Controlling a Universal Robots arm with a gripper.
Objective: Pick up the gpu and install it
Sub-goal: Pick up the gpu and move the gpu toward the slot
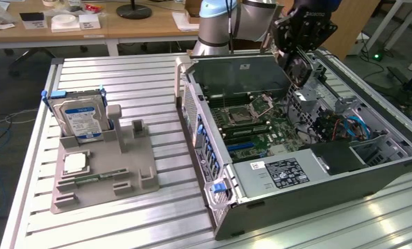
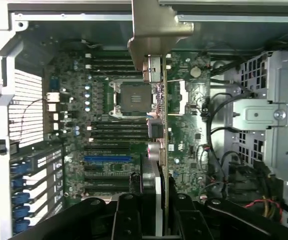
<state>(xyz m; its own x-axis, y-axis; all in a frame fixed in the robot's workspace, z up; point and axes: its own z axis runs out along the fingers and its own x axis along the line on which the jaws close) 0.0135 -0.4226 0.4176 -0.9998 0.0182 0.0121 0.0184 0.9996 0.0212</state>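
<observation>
gpu (image 1: 301, 70) (image 2: 157, 165): held on edge over the open side of the computer case (image 1: 317, 202), above the motherboard (image 1: 251, 129) and not seated.
gripper (image 1: 299, 39) (image 2: 156, 212): clenched on the gpu, a finger (image 2: 126, 215) on either face of one end of the card.
card edges: seen edge-on in the wrist view, with the metal bracket (image 2: 158, 30) at the far end, close to the case's rear wall.
room below: expansion slots (image 2: 109, 158) and CPU socket (image 2: 134, 97) uncovered inside the case.
tight side: black cables (image 2: 218, 115) and the drive cage (image 1: 330, 109) just beside the card, inside the case.
outside the case: hard drive (image 1: 81, 119) upright in a grey fixture (image 1: 102, 176), well apart, toward the exterior view's left of the case.
</observation>
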